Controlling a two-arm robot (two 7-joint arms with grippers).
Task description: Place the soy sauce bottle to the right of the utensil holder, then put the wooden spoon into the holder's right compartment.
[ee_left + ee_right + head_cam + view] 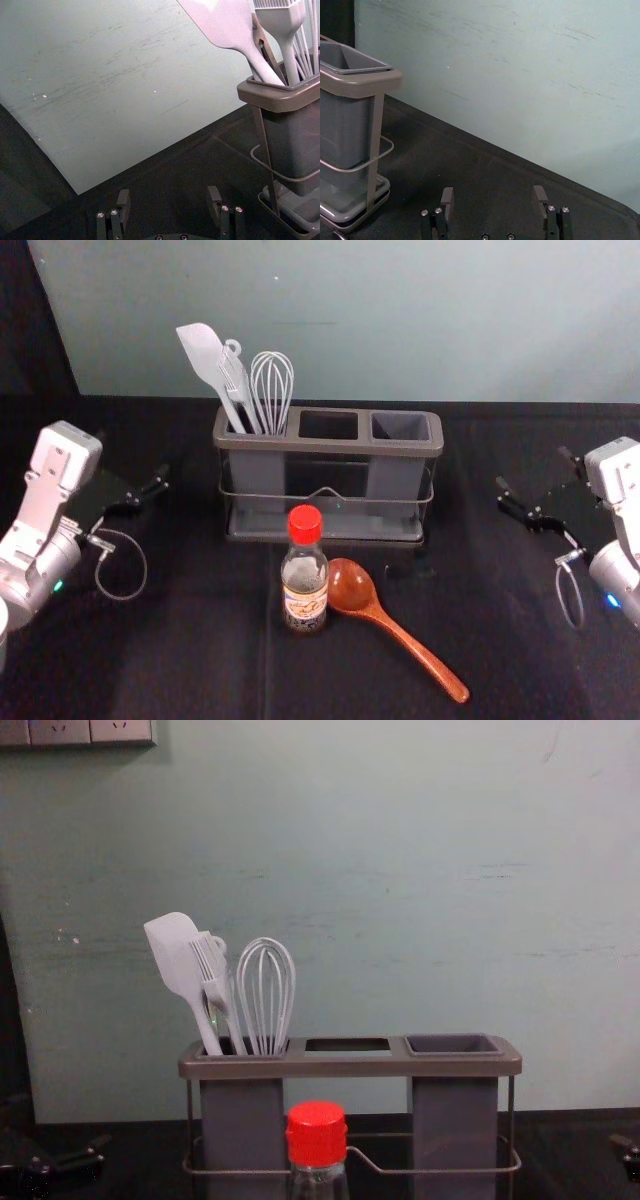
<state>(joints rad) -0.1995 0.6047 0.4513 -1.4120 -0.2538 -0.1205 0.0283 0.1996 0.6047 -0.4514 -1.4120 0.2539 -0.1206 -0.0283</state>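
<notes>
On the dark tabletop (190, 650), one soy sauce bottle (304, 595) and one wooden spoon (385, 621) are placed before one utensil holder (330, 447), presumably for easy reach. One spatula (204, 355) and one whisk (265, 995) are among the utensils gathered in its left compartment (257, 475); the right compartment (400, 428) seems reserved for the spoon. Both grippers, left gripper (168, 200) and right gripper (494, 196), are held spread and empty at opposite sides.

Red cap (305, 524), white-and-orange label (305, 602) on the soy sauce bottle (302, 566)! Wooden spoon (352, 587) reddish brown, utensil holder (330, 447) brownish grey, spatula (204, 354) whitish, table (180, 640) black, wall (330, 330) greyish green.
</notes>
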